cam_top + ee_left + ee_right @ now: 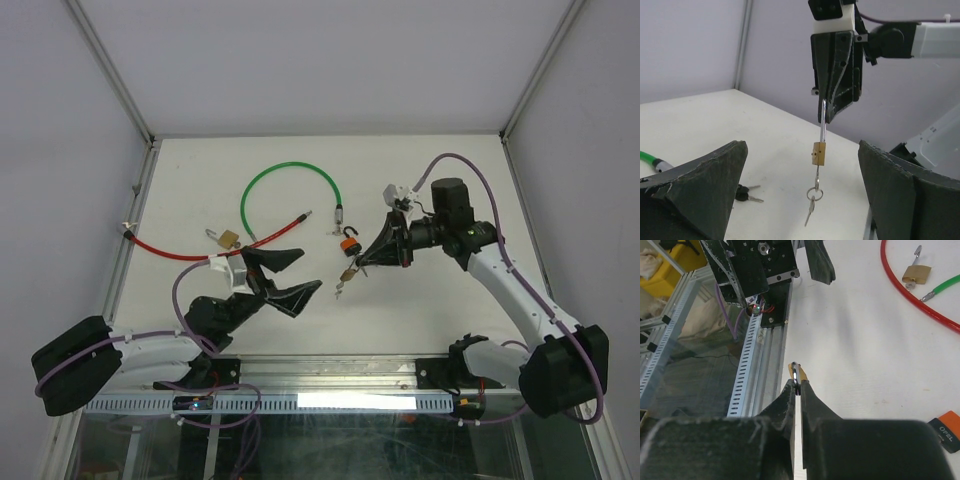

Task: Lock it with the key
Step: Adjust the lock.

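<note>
While pinched by the right gripper [827,117], padlock [819,153] is held aloft.
Keys [812,201] hung beneath; left gripper [309,270] spread wide, empty.

The top camera is looking down from behind the arm bases over the whole table [420,170]. The left wrist camera is facing the right gripper [826,116] closely. The right wrist camera is pointing toward the table's near edge. All are sharing the padlock [819,153].
</note>
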Controlling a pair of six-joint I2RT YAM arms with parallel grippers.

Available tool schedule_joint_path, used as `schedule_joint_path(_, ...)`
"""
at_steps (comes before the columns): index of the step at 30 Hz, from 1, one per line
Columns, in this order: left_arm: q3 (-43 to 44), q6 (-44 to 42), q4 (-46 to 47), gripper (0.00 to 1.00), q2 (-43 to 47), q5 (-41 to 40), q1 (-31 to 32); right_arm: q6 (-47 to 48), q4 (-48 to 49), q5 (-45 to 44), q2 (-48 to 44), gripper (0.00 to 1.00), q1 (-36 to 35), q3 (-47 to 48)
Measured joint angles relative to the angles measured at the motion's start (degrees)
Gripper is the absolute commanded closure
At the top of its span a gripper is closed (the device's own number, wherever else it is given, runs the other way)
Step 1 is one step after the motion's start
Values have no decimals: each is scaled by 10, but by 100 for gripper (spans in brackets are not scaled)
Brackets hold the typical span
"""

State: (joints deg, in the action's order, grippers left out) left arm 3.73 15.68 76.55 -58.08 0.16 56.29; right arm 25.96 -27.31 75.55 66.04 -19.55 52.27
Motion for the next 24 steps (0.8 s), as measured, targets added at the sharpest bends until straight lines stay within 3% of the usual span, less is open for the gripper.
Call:
schedule_joint_path(4,3,-7,10,1,3,-11,-2,-113,77,-16,-16,100,2,-16)
schedule_joint_path(10,33,45,33,4,-64,48,-30,-244,217,-16,-62,100,37,-83)
schedule_joint_path(17,67,174,59,26,-204,127,-85,-297,263,-19,-69,100,68,-98)
schedule_joint_path(24,101,198,59,30,-260,144,-50,-327,302,-23,-84,100,78,-114)
